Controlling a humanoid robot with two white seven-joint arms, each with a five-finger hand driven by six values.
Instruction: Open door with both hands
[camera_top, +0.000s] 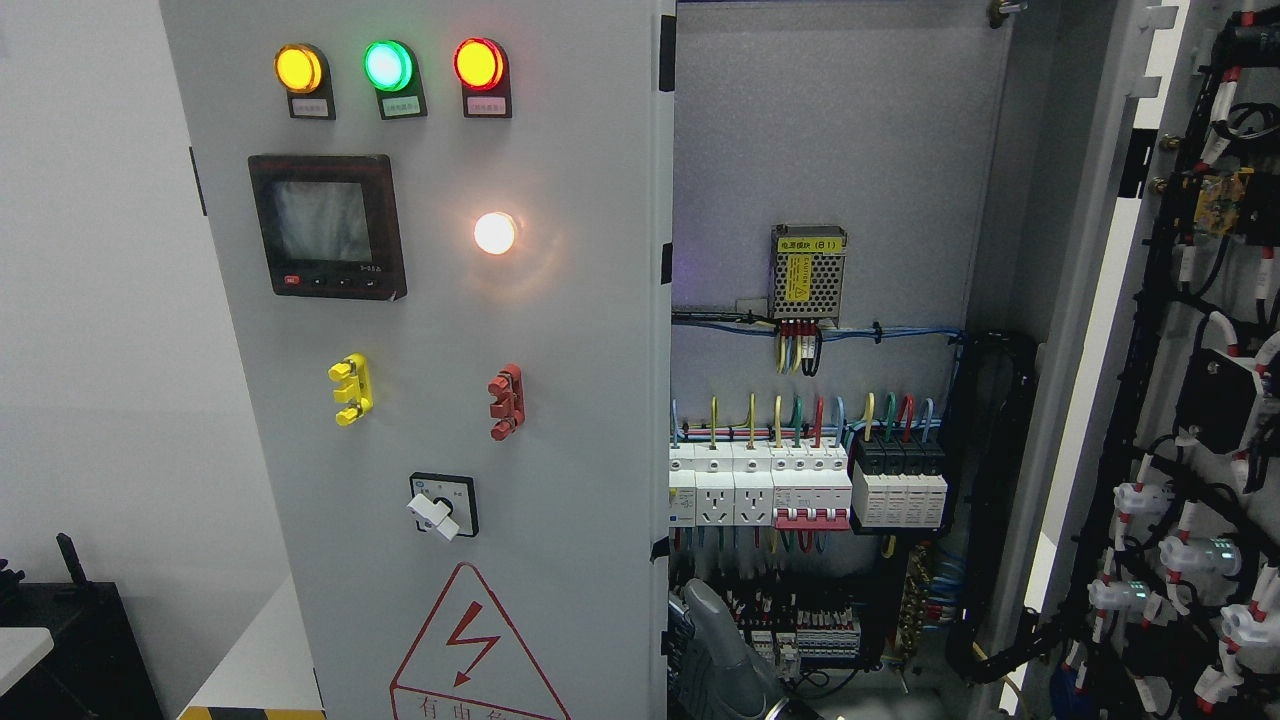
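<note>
already you see the right door (1190, 350) swung wide; a grey hand (725, 650) sits at the left door (450, 400) edge, fingers unreadable.

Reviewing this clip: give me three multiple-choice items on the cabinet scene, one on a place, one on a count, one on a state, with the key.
1. Where is the rotary switch on the left door?
A. Above the display
B. Below the yellow handle and red handle
C. Inside the cabinet

2. How many indicator lamps sit in the top row?
A. Two
B. Three
C. Five

3. What state is the right door in?
A. Swung open
B. Shut
C. Removed

Key: 1 B, it sits under both handles, above the warning triangle. 2 B, yellow, green and red. 3 A, the breakers are exposed and its wired inner face shows.
</note>
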